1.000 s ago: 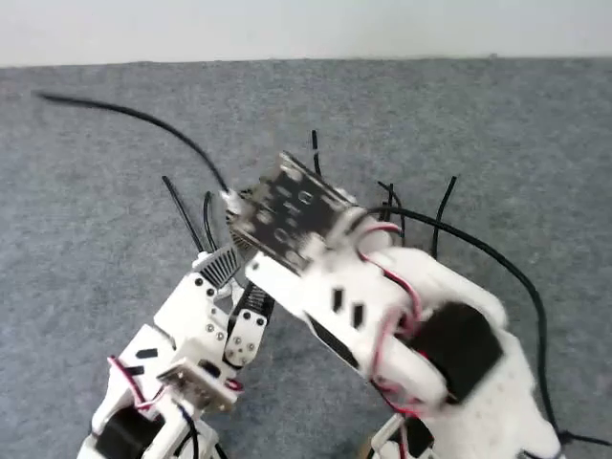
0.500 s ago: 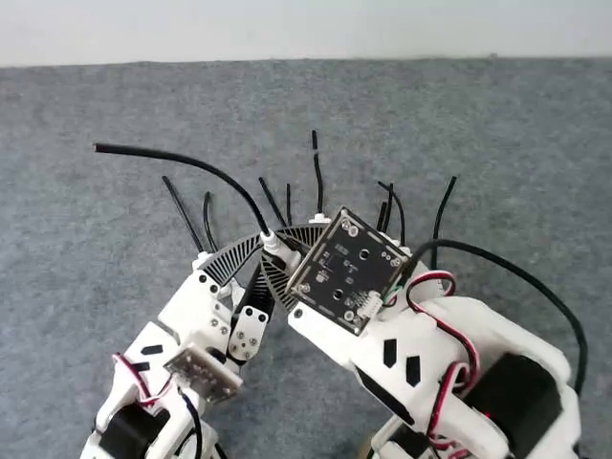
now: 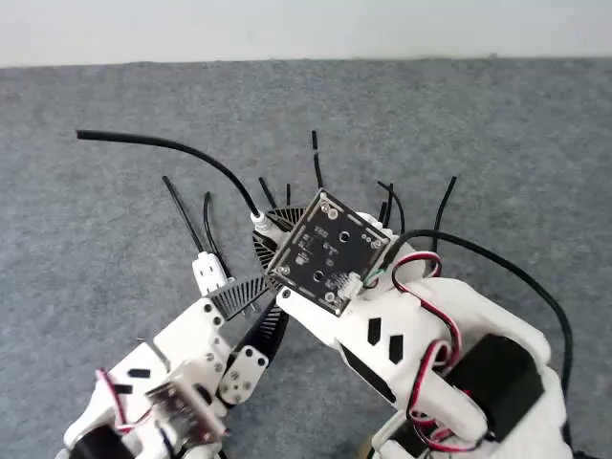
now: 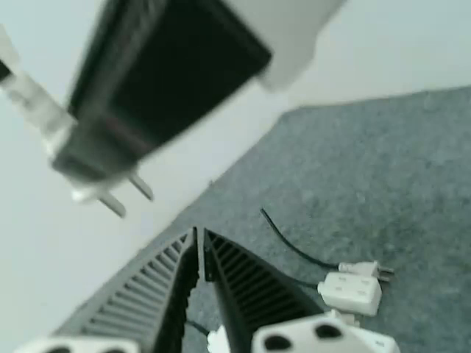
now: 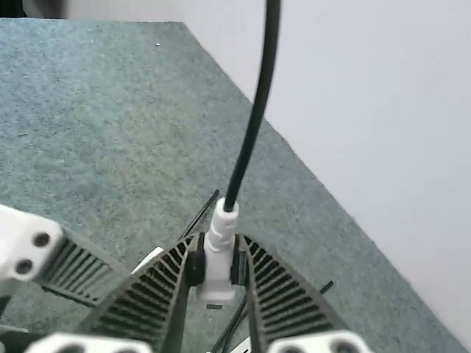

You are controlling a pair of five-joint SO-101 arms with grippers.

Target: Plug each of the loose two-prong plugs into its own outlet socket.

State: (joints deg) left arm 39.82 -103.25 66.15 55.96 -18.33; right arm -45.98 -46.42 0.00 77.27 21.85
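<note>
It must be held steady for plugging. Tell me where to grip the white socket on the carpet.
Probably pinch the socket across the sides of its white body, from above: it lies flat, cable leaving its far end. Keep its slots clear for the plug.

No text, label, brand or number is legible anywhere; the markings on the circuit board point(image 3: 328, 253) are too small to read.

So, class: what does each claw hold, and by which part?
The right claw grips the white plug by its body, with the black cord running off. The left claw is shut, holding nothing.
</note>
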